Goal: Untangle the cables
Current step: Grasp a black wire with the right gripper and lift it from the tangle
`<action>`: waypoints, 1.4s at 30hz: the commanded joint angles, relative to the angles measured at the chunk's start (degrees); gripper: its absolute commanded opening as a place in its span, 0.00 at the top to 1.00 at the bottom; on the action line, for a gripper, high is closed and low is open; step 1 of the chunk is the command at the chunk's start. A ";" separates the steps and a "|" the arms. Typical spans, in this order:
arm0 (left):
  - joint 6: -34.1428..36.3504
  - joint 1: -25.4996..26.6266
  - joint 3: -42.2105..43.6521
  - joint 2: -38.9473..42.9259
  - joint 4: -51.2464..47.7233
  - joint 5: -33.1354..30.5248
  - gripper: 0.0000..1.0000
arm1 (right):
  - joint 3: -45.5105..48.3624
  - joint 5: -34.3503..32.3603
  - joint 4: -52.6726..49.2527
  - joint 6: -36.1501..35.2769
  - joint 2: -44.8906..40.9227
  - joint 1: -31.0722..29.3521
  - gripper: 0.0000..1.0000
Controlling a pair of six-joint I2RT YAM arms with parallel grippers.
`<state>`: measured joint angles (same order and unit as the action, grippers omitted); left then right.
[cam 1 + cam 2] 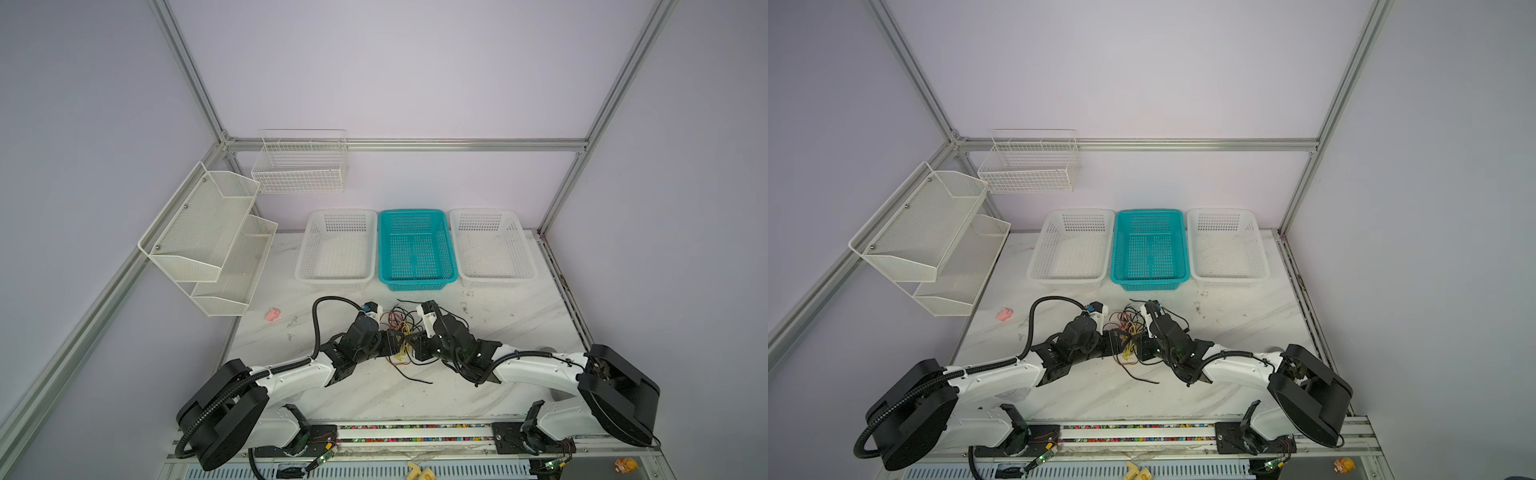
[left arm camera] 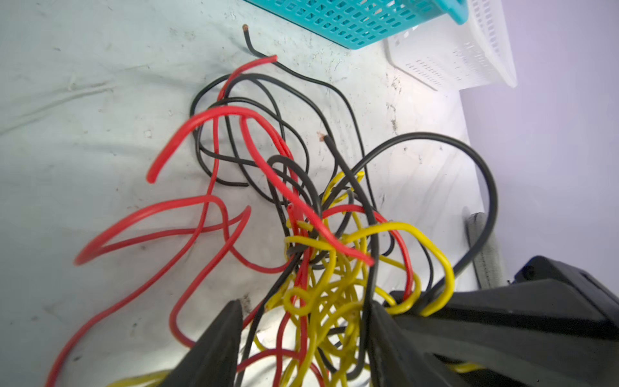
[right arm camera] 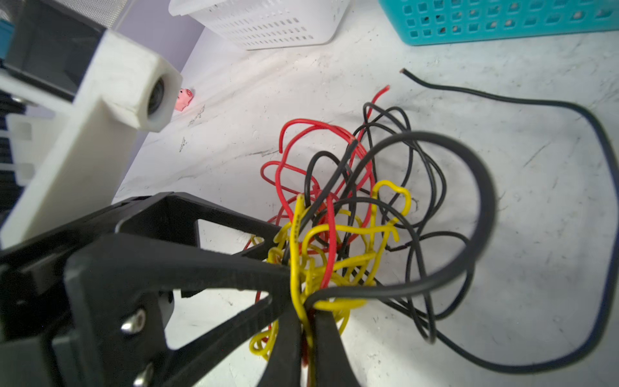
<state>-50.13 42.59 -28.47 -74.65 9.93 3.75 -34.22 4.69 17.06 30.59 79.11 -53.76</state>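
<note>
Scuffed white marble-look counter (image 1: 519,332) inside pale lilac walls and aluminium framing — at its front middle, a knot of thin red, black and yellow cables (image 1: 398,322), loops crossing. Straddling the knot, left claw (image 2: 304,303) with jaws apart; right claw (image 3: 306,306) pinched on yellow and black strands. Along the back, teal perforated plastic basket (image 1: 417,212) between two white baskets (image 1: 338,212) — bare floors showing.
</note>
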 commanded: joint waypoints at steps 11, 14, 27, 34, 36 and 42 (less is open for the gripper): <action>1.48 -0.29 4.49 2.59 -1.69 -3.31 0.94 | -2.91 -5.25 -11.52 0.43 -12.98 -0.44 1.00; 2.12 -0.35 4.69 3.52 -3.17 -4.07 1.00 | -2.98 -5.13 -12.78 0.82 -14.37 -0.41 1.00; 3.46 -0.32 5.96 7.83 -3.28 -2.99 1.00 | -5.11 -3.78 -18.06 1.41 -15.17 -0.43 0.70; 3.31 -0.38 7.44 14.28 -1.93 -0.91 1.00 | -6.62 -4.06 -19.34 1.23 -13.31 -0.43 0.59; 2.83 -0.37 7.45 16.67 -1.84 -0.10 1.00 | -6.70 -4.72 -19.52 1.06 -11.88 -0.40 0.59; 1.31 -0.42 2.72 25.23 -5.38 -0.38 1.00 | -6.28 3.09 -14.52 -5.89 -11.07 -0.53 0.51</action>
<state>-48.53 42.48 -22.81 -52.77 4.95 2.92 -39.97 4.27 0.27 28.36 68.69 -54.02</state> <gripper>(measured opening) 0.048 0.488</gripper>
